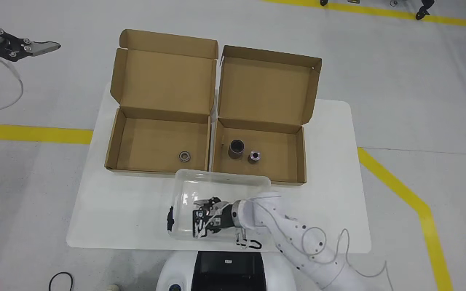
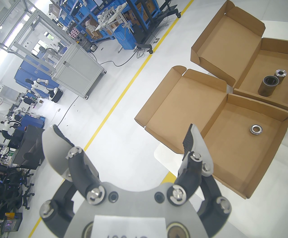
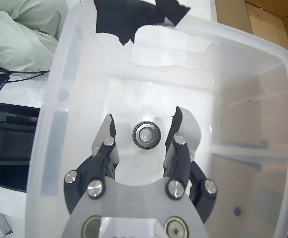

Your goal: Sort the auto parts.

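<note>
A small steel bearing (image 3: 146, 135) lies flat on the floor of the clear plastic bin (image 3: 247, 38). My right gripper (image 3: 144, 114) hangs open just above it, one finger on each side, not touching. From above, that gripper (image 1: 202, 218) sits inside the bin (image 1: 218, 174) at the table's front. The left cardboard box (image 1: 138, 145) holds one bearing (image 1: 185, 155). In the right box (image 1: 284, 156) stand a dark sleeve (image 1: 236, 149) and a small silver part (image 1: 254, 156). My left gripper (image 2: 122, 127) is open and empty, out over the floor left of the table (image 1: 29, 48).
Both boxes have their lids folded back at the far side of the white table (image 1: 331, 138). Black tape (image 3: 135, 18) is stuck on the bin's wall. The tape is at the bin's left edge. Yellow floor lines (image 1: 44, 134) run past the table.
</note>
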Tool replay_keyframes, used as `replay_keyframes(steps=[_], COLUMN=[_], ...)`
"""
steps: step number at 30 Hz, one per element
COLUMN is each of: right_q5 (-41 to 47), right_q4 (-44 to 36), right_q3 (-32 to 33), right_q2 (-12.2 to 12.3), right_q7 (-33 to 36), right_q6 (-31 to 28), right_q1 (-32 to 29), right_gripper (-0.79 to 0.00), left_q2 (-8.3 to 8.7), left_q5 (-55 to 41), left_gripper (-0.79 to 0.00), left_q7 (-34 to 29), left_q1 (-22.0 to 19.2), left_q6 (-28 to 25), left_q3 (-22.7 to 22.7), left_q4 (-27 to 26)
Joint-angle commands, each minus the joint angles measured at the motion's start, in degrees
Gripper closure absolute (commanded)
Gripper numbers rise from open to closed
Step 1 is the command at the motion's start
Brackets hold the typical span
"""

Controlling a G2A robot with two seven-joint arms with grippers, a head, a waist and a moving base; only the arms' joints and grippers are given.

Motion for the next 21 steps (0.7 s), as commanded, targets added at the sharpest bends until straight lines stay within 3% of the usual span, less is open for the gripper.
replay_keyframes(steps=[1,9,14,17,19,21], right_q5=[-0.60,-1.70,-1.54,-1.11,-0.93,-0.95], right_q4=[0.18,-0.54,0.54,1.29,1.64,1.76], right_q3=[-0.39,-0.62,-1.04,-1.38,-1.52,-1.64], right_q2=[0.03,0.43,0.44,0.33,0.31,0.31], right_q7=[0.32,0.66,0.79,0.65,0.60,0.57], right_q6=[0.71,4.11,4.60,4.99,5.24,5.64], right_q1=[-0.10,-1.32,-0.93,-0.47,-0.26,-0.17], right_gripper=[-0.465,-0.493,-0.446,-0.311,-0.108,0.000], left_q2=[0.00,0.00,0.00,0.00,0.00,0.00], left_q5=[0.00,0.00,0.00,0.00,0.00,0.00], left_gripper=[-0.785,-0.785,-0.785,-0.785,-0.785,-0.785], left_q7=[0.00,0.00,0.00,0.00,0.00,0.00], left_q1=[0.00,0.00,0.00,0.00,0.00,0.00], left_q6=[0.00,0.00,0.00,0.00,0.00,0.00], left_q3=[0.00,0.00,0.00,0.00,0.00,0.00], left_q4=[0.00,0.00,0.00,0.00,0.00,0.00])
